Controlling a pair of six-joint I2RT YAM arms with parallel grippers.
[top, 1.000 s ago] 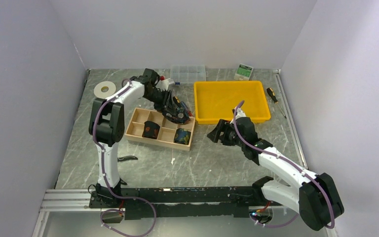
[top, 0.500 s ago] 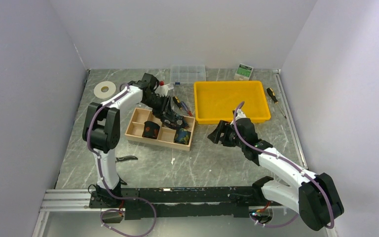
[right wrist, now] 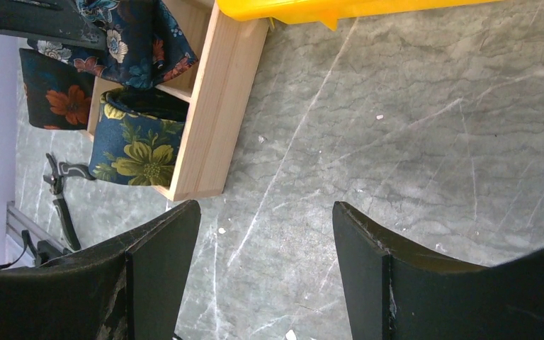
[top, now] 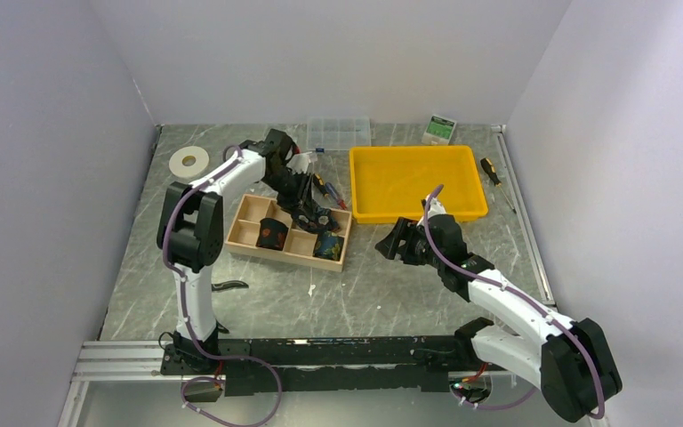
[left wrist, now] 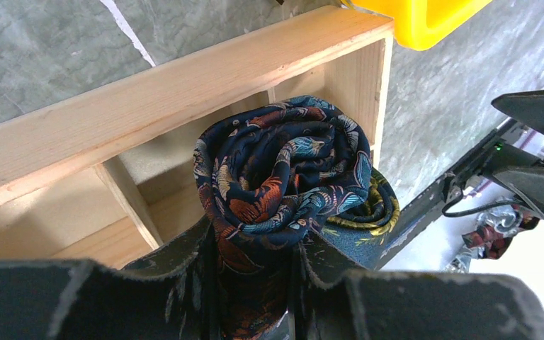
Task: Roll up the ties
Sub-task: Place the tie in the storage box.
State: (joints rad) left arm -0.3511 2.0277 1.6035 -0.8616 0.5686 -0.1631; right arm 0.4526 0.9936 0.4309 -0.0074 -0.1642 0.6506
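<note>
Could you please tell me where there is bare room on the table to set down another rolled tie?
Bare marble lies between the wooden box, the pliers and the right arm; the yellow tray looks empty. Crowded: the box's far right corner, where the left tool holds a rolled tie near the tray.

No words or numbers can be read in any view. A small green and white packet (top: 442, 129) lies at the far edge of the table (top: 391, 294), toward the far right corner. It has some print on its front, but the print is too tiny and blurry to read.
</note>
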